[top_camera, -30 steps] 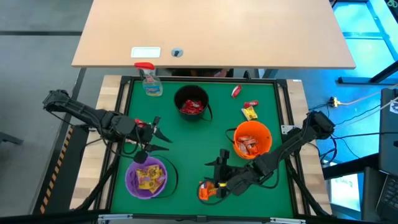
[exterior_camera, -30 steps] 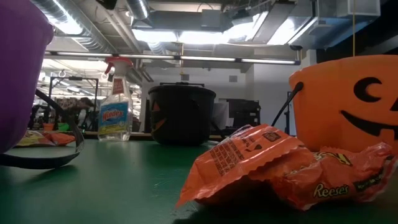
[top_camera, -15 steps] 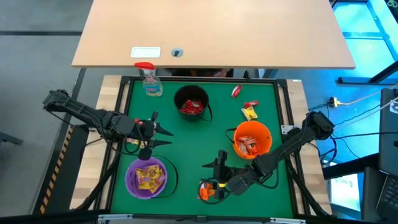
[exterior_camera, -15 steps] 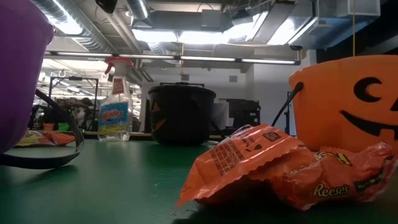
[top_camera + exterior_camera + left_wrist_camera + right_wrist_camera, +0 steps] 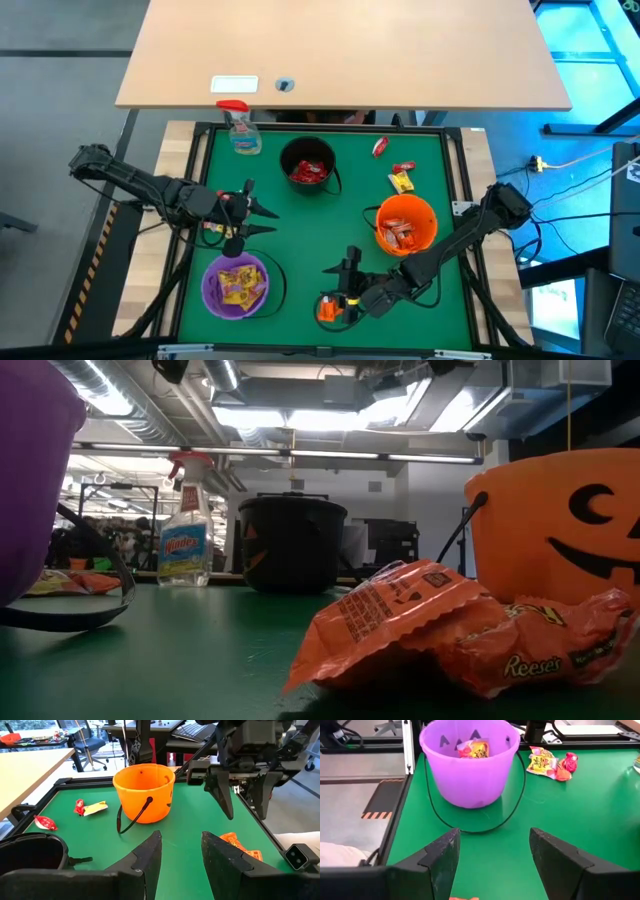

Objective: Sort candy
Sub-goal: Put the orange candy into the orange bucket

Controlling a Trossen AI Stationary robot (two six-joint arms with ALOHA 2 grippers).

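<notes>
I have the right gripper [image 5: 338, 283] poised with fingers spread well above the crumpled orange-red candy packets [image 5: 330, 309] at the near edge of the green mat [image 5: 300, 225], beside the purple plastic bucket [image 5: 237, 285]; the packets lie directly beneath it, so this arm is plainly the nearer. Their long axis I can't judge. The orange pumpkin bucket [image 5: 405, 224] stands close behind, its likely destination. The left gripper [image 5: 262, 220] waits part-open and empty, beside loose yellow and red sweets [image 5: 551, 764]. More sweets [image 5: 398, 172] lie beyond, near the black bucket [image 5: 309, 164].
</notes>
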